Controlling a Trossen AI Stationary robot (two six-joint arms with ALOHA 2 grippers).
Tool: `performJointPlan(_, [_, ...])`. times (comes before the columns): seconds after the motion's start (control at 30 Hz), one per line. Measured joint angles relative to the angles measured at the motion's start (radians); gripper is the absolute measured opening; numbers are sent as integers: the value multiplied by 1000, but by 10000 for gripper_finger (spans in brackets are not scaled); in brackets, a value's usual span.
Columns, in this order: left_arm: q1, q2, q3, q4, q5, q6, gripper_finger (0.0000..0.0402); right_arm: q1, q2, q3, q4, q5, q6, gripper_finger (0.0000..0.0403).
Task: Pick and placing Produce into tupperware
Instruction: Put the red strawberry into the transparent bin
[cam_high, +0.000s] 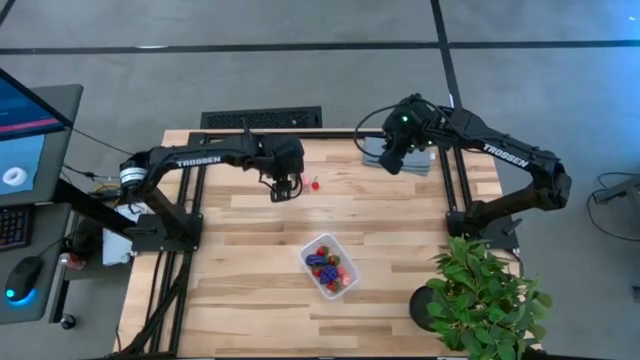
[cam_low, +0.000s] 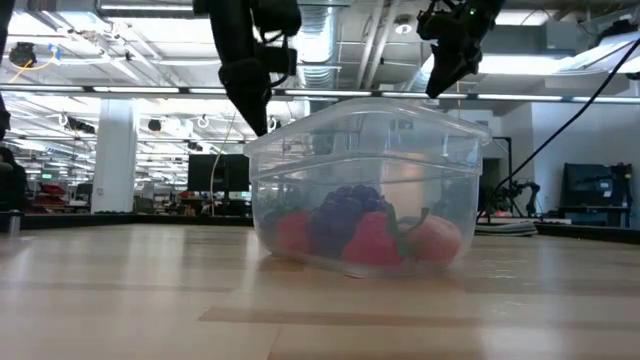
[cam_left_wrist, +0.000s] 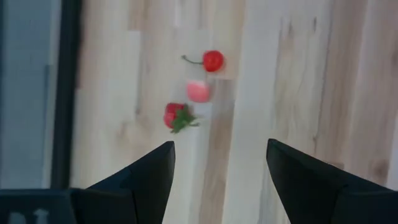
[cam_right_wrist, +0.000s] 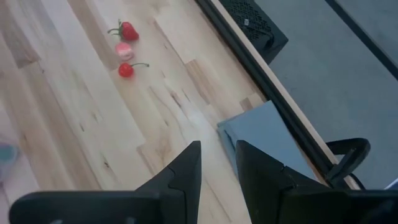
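Two dark fingers of the left pincer (cam_high: 284, 190) stand spread over the far part of the bench (cam_high: 250, 230), holding nothing. Just to its right we see three loose produce pieces (cam_high: 315, 184): a strawberry (cam_left_wrist: 174, 116), a pink piece (cam_left_wrist: 198, 91) and a cherry (cam_left_wrist: 212, 60). Nearer us sits the tupperware (cam_high: 331, 265), long axis slanting from far-left to near-right, with red and purple fruit inside. Farther right, the right pincer (cam_high: 392, 160) hangs partly open above a grey cloth (cam_right_wrist: 264, 134).
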Motion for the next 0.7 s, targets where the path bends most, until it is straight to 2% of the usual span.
performJointPlan(0.17, [91, 0, -60, 52, 135, 130, 245, 28, 0, 0, 0, 0, -7, 123])
performJointPlan(0.37, [198, 0, -128, 104, 239, 273, 245, 60, 0, 0, 1, 0, -5, 123])
performJointPlan(0.7, [334, 0, -198, 270, 345, 417, 245, 151, 0, 0, 93, 0, 45, 123])
